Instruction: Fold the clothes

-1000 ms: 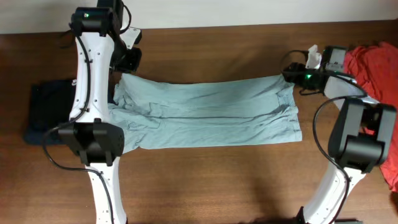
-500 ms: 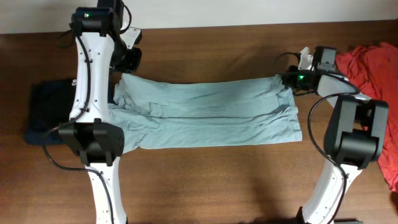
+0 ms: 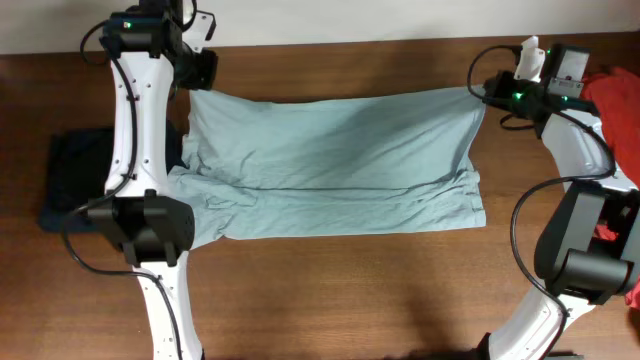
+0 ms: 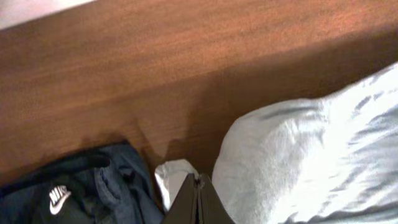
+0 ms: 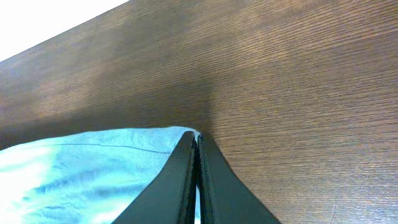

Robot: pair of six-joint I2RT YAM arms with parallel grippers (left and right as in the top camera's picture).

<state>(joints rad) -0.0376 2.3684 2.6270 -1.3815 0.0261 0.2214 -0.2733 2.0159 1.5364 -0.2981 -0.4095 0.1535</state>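
surface (image 3: 330, 300): dark brown wood, bare along the side nearest me, between the two arm bases.
T-shirt (image 3: 330, 160): pale grey-blue, spread crosswise over the middle of the surface. Its near hem lies flat, with long creases running left to right and a bunched sleeve at the near left.
navy garment (image 3: 70, 180): heaped on the surface just left of the T-shirt, partly hidden by the left arm. A small white logo (image 4: 59, 196) shows in the left wrist view.
red garment (image 3: 612, 98): crumpled at the right end of the surface, beyond the right arm and apart from the T-shirt.
T-shirt's far edge: drawn out in a nearly straight line between the two claws.
left claw (image 3: 193, 90): at the far left corner, fingers pressed together, clamped on pale T-shirt cloth that bunches beside the tips.
right claw (image 3: 481, 92): at the far right corner, fingers together, with the T-shirt's corner pinched at their tips above bare wood.
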